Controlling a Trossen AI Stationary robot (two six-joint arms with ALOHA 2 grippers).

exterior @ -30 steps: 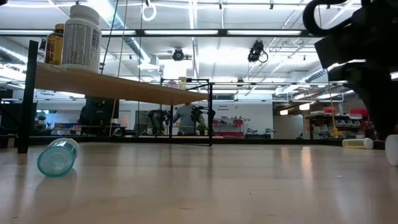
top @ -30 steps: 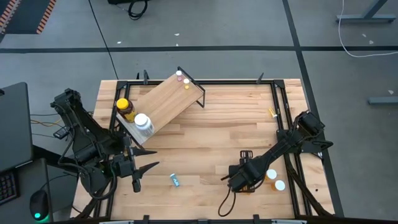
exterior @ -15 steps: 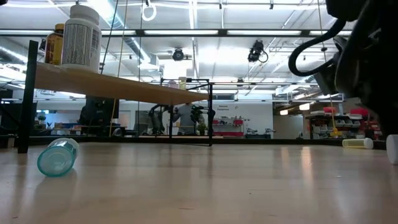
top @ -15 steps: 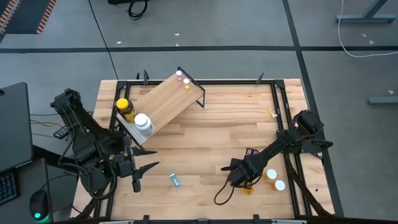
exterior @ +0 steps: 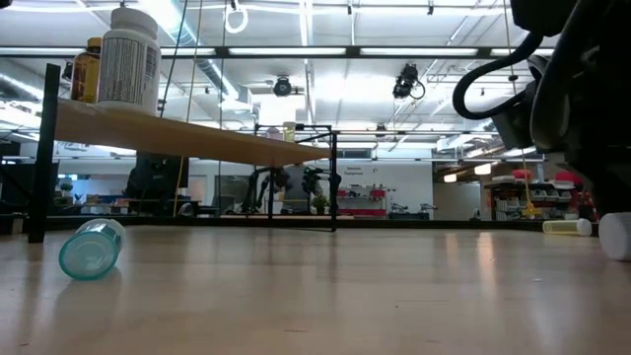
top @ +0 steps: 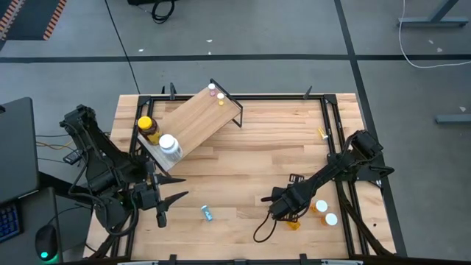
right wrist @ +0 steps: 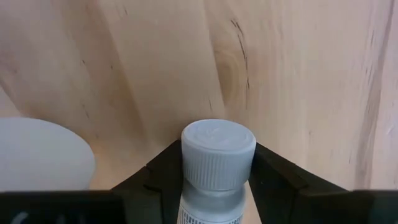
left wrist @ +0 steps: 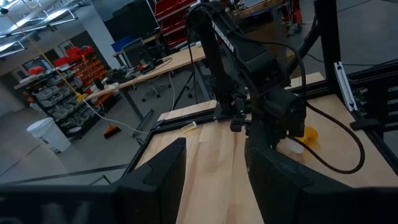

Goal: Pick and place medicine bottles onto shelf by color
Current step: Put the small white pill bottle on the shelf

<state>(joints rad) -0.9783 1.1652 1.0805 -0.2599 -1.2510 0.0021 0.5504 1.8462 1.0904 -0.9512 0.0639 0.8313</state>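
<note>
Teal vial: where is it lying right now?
In the high view the teal vial lies on its side on the tabletop near the front edge, between the left pincer and the right pincer, nearer the left.

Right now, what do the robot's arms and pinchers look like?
Both arms are dark, almost black, built from chunky jointed links. The right arm trails a looping black cable near its gripper. The left gripper ends in two flat, pointed black fingers. No coloured markings show.

Grey floor (top: 294, 29); black monitor (top: 16, 147); white bucket (left wrist: 48, 134).
</note>
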